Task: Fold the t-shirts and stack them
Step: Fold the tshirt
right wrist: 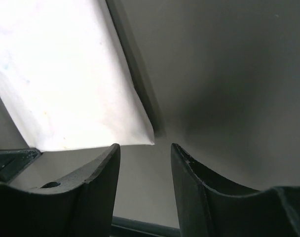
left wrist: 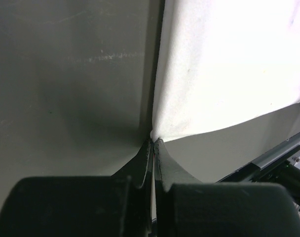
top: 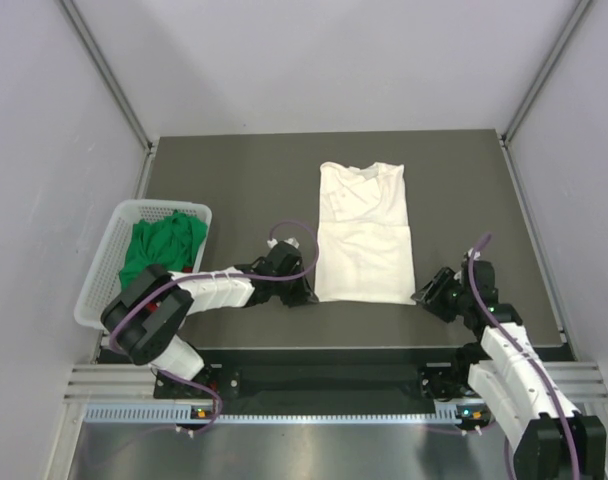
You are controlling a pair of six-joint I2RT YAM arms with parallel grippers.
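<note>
Table carries the white tee, which lies flat with its collar at the far end, its sleeves turned in so it reads as a long rectangle. Well to the left of the white tee sits the basket, with the green tee bunched inside it. At the white tee's near left corner the left gripper has its fingers pressed together, tips touching the cloth's corner; whether a pinch of cloth sits between them I cannot tell. At the white tee's near right corner the right gripper stands with its jaws parted and nothing between them, the corner just ahead of the gap. The step in hand looks like taking both near corners for the crosswise fold. Next, the right gripper likely needs to slide forward over its corner and close, then both should lift and carry the hem toward the collar evenly.
</note>
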